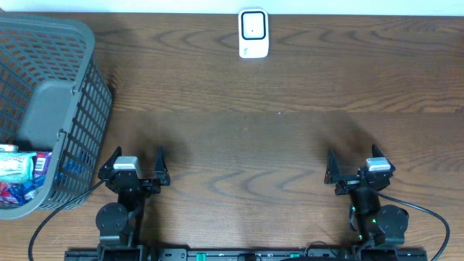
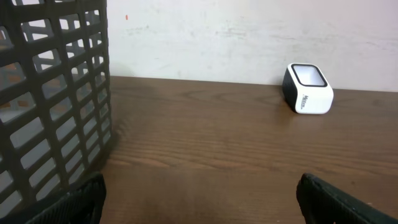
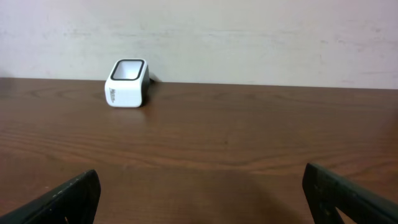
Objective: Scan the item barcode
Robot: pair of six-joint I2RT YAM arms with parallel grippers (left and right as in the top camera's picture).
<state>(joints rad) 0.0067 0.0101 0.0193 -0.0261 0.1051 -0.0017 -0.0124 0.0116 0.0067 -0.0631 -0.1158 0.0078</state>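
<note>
Jaws wide, empty: left gripper (image 1: 138, 156), right gripper (image 1: 353, 156) | advice: lift item (image 1: 16, 167) from left-edge basket (image 1: 88, 109), barcode facing far-edge scanner (image 1: 253, 33)

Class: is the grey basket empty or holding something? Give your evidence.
Not empty: overhead, packets lie in one corner of the basket; the rest of its floor is bare.

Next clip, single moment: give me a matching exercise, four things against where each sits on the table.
Things:
1. barcode scanner
2. basket
3. left gripper
4. right gripper

Places:
A. near edge, right beside the basket, jaws open
B. far edge, middle of the table
C. near edge, robot's right side, jaws open
D. robot's left end, packaged items inside

Pairs: 1-B; 2-D; 3-A; 4-C
</note>
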